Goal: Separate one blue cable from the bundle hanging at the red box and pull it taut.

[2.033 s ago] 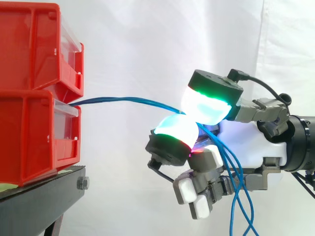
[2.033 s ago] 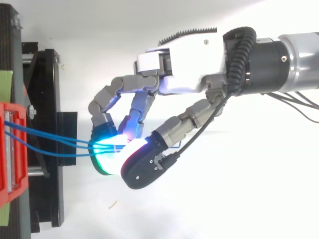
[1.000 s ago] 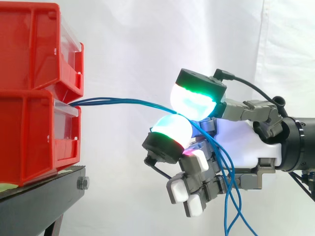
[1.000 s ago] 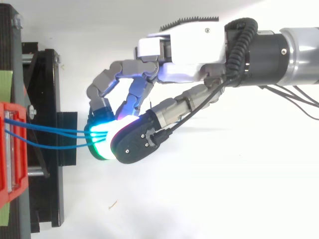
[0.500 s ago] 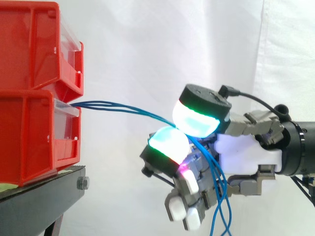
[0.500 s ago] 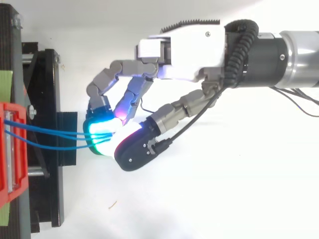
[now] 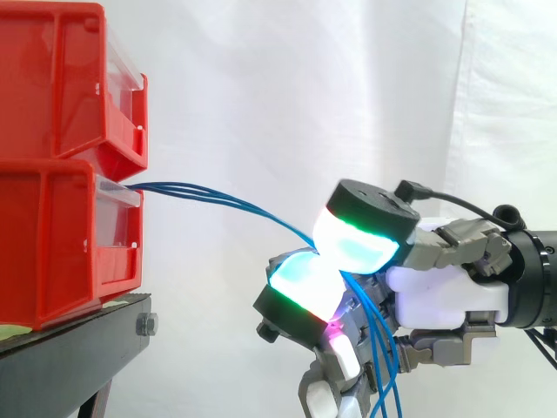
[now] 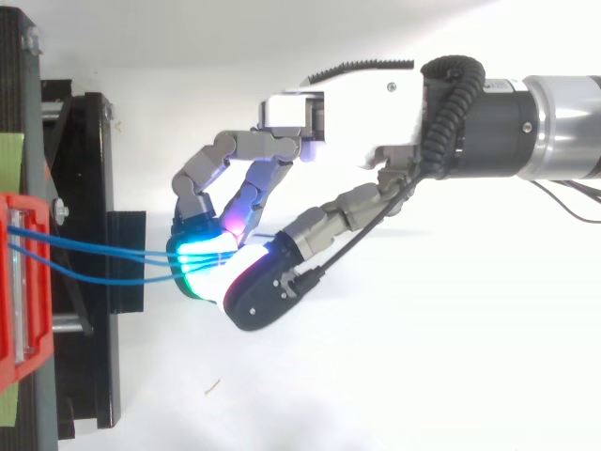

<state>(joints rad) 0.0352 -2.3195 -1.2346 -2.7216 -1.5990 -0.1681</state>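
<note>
Robot hand (image 7: 442, 292) pinches blue cables (image 7: 185, 189) | red bins (image 7: 52, 226) left | black stand (image 7: 70, 359) below

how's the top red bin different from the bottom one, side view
The blue cables run out of the front of the lower red bin to the hand, which pinches them; nothing comes out of the upper red bin. The lower red bin rests on the black stand; the upper red bin is stacked on the lower one. Both are red with a clear strip at the front.
</note>
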